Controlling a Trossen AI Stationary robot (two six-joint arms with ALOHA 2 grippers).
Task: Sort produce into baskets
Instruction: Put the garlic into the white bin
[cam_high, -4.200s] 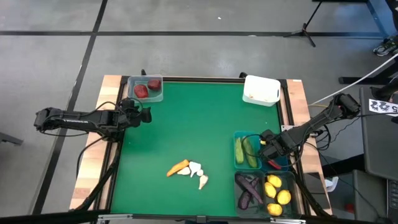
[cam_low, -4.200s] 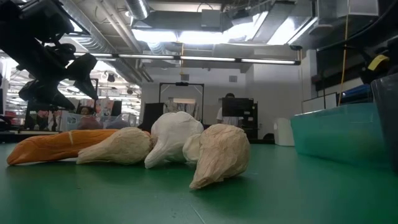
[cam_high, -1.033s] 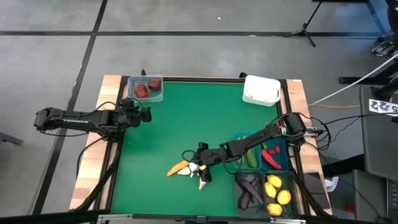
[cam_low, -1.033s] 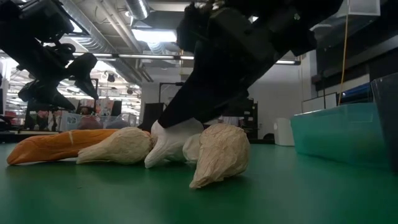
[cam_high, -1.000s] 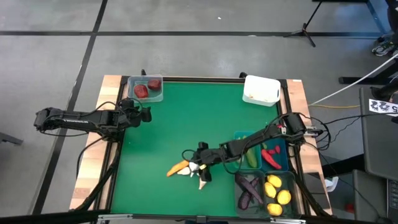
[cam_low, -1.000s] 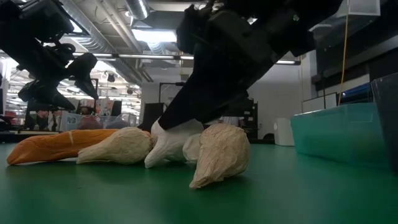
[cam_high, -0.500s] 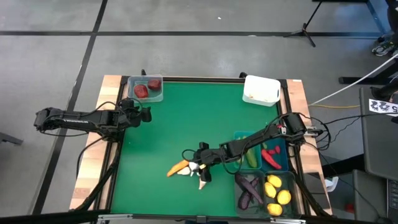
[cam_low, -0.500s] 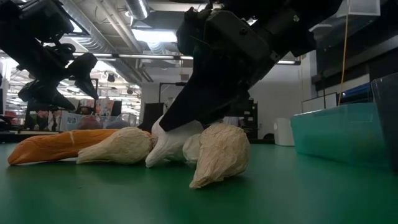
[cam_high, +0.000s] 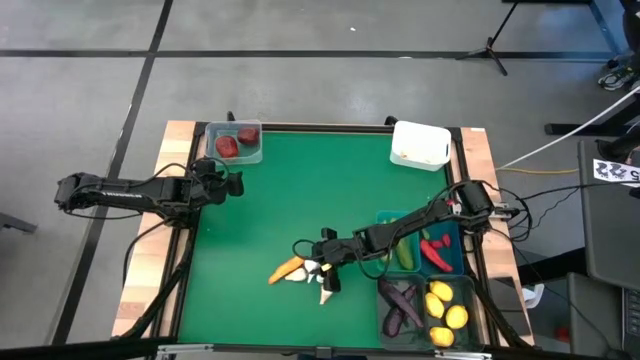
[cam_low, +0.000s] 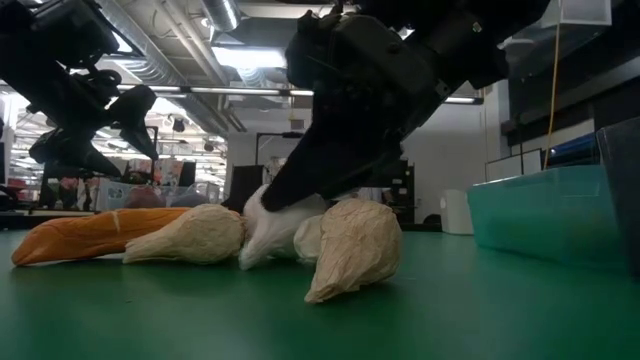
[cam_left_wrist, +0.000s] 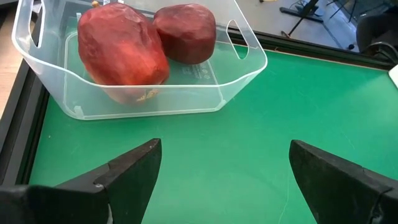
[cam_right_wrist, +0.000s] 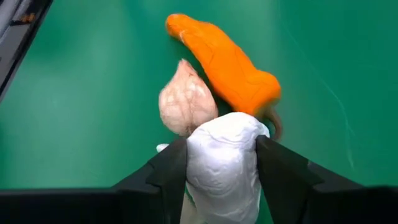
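right claw (cam_right_wrist: 217, 163): we note it has narrowed onto the white garlic (cam_right_wrist: 222, 155), fingers now touching both flanks, mid-surface (cam_high: 270, 200) beside the carrot (cam_right_wrist: 225, 62); lift appears next. left claw (cam_left_wrist: 217, 177): spread, near the clear basket (cam_left_wrist: 239, 81).

A green-topped table (cam_high: 270, 200) carries an orange carrot (cam_high: 286, 269), white garlic (cam_high: 326, 290), and six bins.

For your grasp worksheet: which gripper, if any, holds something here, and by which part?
The right gripper clamps the white garlic across its sides, on the mat beside the orange carrot. The left gripper is open and empty.
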